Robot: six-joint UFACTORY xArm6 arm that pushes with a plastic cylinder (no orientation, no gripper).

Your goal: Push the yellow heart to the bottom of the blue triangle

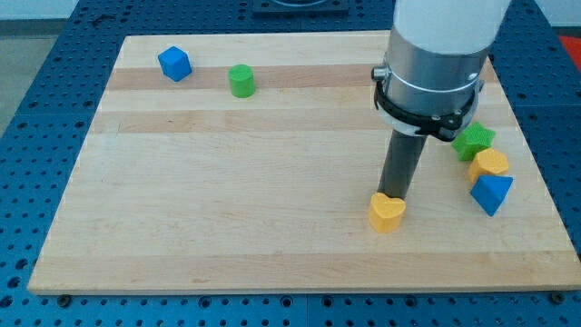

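Note:
The yellow heart (pixel 386 213) lies on the wooden board (pixel 227 209) right of centre, near the view's bottom. My tip (pixel 396 194) stands right behind it, at its upper edge, and seems to touch it. The blue triangle (pixel 491 193) lies at the view's right, about level with the heart and apart from it. A yellow block (pixel 490 163) sits just above the triangle and touches it.
A green star-shaped block (pixel 474 141) sits above the yellow block, partly behind the arm. A blue cube (pixel 174 64) and a green cylinder (pixel 241 81) stand at the view's top left. The arm's wide grey body (pixel 434 64) hides the board's top right.

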